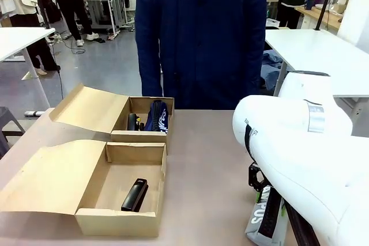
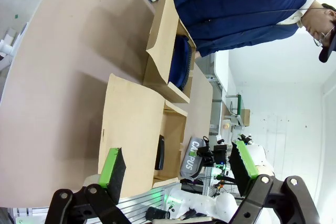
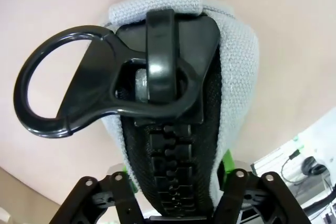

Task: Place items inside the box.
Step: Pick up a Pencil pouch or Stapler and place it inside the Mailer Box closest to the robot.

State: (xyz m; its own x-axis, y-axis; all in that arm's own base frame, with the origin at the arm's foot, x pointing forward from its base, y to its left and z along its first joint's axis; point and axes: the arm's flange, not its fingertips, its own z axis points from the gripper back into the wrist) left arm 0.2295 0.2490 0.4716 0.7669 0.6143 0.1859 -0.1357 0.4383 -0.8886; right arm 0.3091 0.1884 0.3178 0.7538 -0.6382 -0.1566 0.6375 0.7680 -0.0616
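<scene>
- Starting at the left, the left gripper point(image 2: 177, 162) is recorded with its fingers spread wide and nothing between the green pads point(image 2: 112, 165); it is held clear of the table point(image 1: 202, 159).
- Two cardboard boxes are noted on the left half of the table, both with lids folded back to the left.
- The near box point(image 1: 118, 220) is found to contain the black stapler point(image 1: 134, 195), laid flat on the floor toward its right wall.
- The far box point(image 1: 142, 136) is set just behind the near one. The navy blue zip pouch point(image 1: 157, 116) is stood on edge inside it, with a dark object point(image 1: 132, 121) beside it that cannot be identified.
- A person in a dark blue coat point(image 1: 202, 38) is observed standing at the far edge, behind the middle of the table.
- At the right, the grey pencil case point(image 1: 258, 218) is seen outside both boxes, near the table's front edge.
- The right gripper point(image 3: 176, 184) is placed astride the case, a finger on either side of the zip. Whether the pads are pressed onto the fabric cannot be told.
</scene>
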